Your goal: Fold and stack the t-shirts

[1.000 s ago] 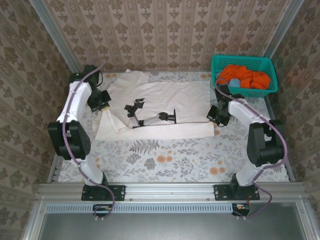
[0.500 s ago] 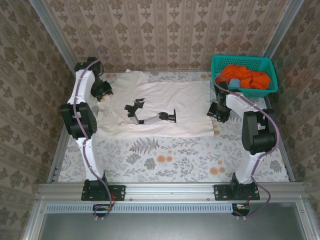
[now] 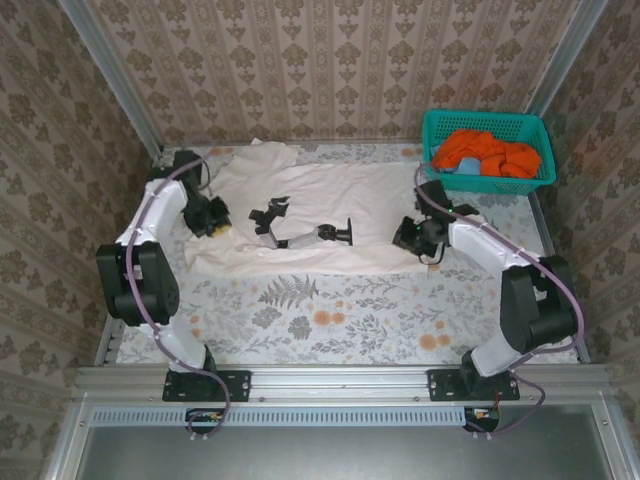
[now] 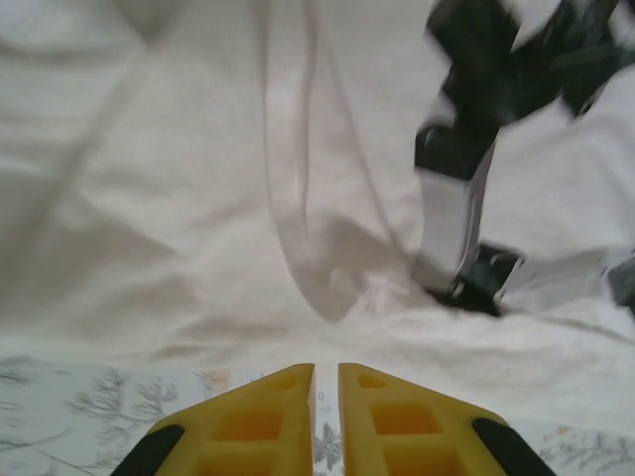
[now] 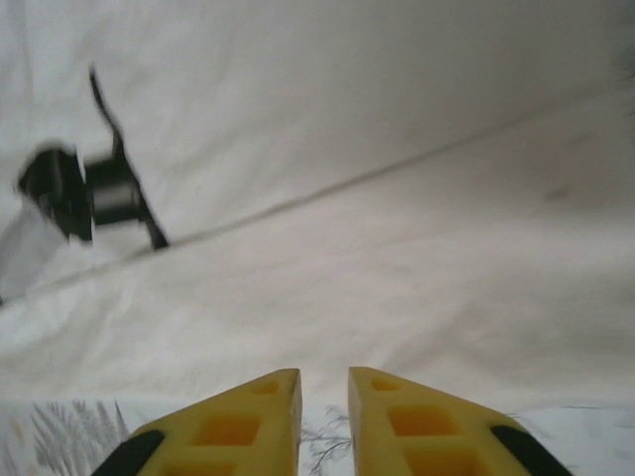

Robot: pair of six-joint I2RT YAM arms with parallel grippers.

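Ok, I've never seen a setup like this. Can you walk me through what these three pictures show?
Two robot arms are bolted at the near edge of a table with a floral cover. The wide picture looks down from above and behind them. The other two come from a small camera on each wrist, so the yellow blocks at the bottom are that arm's own fingers. A large cream t-shirt with black printed marks lies spread out. A teal basket at the far right corner holds orange t-shirts. The left end effector sits at the cream shirt's left edge, the right end effector at its right edge. In both wrist views the fingers are almost together with nothing between them, so nothing is held.
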